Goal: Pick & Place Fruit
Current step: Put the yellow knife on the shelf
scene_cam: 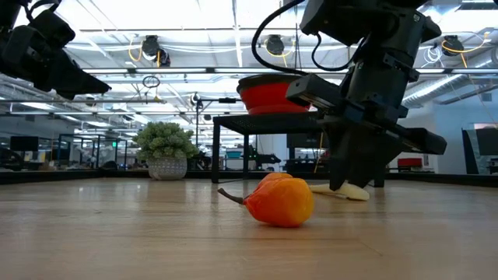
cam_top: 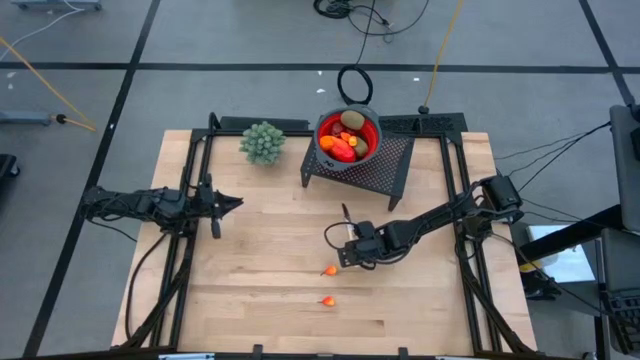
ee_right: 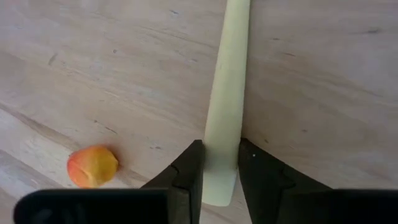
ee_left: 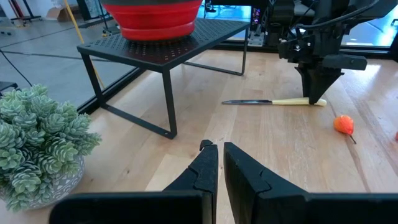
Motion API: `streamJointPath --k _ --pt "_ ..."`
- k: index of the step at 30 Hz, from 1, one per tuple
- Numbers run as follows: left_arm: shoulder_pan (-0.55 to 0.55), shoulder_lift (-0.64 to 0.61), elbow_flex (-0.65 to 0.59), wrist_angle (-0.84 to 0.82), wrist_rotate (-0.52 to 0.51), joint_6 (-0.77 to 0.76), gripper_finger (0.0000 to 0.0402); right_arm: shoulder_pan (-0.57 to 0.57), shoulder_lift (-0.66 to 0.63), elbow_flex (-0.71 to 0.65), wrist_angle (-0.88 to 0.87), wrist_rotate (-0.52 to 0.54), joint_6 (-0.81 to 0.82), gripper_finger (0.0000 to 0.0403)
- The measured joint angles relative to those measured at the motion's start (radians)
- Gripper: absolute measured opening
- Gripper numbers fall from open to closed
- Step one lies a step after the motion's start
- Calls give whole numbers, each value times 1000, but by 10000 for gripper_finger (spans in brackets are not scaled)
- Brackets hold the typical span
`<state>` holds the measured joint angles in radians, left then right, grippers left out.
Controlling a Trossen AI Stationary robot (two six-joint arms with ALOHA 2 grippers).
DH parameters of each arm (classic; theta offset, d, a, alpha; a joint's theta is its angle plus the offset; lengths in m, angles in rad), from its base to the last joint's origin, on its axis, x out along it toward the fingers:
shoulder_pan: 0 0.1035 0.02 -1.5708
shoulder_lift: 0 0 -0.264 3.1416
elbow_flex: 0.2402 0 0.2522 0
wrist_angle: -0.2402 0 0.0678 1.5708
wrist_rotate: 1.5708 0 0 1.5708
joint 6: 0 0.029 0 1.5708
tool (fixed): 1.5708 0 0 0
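An orange fruit lies unpicked beside the knife the right hand grasps; most fruit fills the red bowl; left hand clenched empty.

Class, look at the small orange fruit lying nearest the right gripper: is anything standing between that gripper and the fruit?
Nothing stands on the bare table between them, but the right gripper is itself occupied: its fingers sit on either side of the knife's pale yellow handle. The small orange fruit lies just beside it, untouched.
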<state>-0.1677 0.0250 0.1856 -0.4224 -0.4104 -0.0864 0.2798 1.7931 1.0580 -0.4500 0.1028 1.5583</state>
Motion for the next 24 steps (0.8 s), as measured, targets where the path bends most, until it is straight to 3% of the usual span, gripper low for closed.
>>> streamJointPath --k 24 --pt "0 0 0 0 0 6 26 2 -58 -6 17 -10 -76 76"
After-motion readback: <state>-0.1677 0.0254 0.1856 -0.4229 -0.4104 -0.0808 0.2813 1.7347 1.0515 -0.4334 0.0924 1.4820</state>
